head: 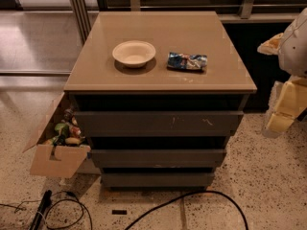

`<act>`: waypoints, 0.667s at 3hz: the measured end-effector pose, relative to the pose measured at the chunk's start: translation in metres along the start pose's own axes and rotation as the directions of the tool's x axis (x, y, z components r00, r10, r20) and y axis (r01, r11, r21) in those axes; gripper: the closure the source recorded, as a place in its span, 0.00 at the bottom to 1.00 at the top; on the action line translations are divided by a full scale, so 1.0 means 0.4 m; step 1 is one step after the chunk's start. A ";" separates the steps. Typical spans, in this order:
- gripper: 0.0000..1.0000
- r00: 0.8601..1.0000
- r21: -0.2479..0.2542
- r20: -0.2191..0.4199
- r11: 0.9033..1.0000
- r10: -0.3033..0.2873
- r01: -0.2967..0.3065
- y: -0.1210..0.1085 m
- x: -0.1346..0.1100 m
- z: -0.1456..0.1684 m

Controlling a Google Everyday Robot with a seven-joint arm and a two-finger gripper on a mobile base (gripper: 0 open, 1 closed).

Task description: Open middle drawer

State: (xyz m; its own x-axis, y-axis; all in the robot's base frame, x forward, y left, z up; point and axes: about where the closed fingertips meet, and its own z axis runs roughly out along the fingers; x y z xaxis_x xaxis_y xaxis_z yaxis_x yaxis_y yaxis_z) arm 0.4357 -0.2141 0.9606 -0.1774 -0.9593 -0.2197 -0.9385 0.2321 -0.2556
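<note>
The middle drawer (158, 157) is a plain dark grey-brown front in the cabinet, below the larger top front with pale scratch marks (158, 123) and above the short bottom front (157, 179). It looks shut, and its inside is hidden. My gripper (282, 110), pale yellow, hangs at the right edge of the view. It is beside the cabinet's right side above the height of the cabinet top, apart from all the drawers. It holds nothing that I can see.
On the tan cabinet top (96, 75) lie a white bowl (134, 53) and a crumpled blue snack bag (187, 61). An open cardboard box (57, 159) full of items stands at the cabinet's left. Black cables (192, 198) lie on the speckled floor in front.
</note>
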 end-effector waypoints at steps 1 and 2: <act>0.00 0.999 -0.037 0.047 0.999 -0.003 0.005 0.002 0.046 0.111; 0.00 0.994 -0.061 0.106 0.998 -0.007 0.014 -0.004 0.074 0.227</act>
State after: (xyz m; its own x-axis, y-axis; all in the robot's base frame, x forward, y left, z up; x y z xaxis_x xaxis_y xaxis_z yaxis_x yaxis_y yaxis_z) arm 0.4589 -0.2284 0.8690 -0.1384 -0.9386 -0.3161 -0.9571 0.2088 -0.2009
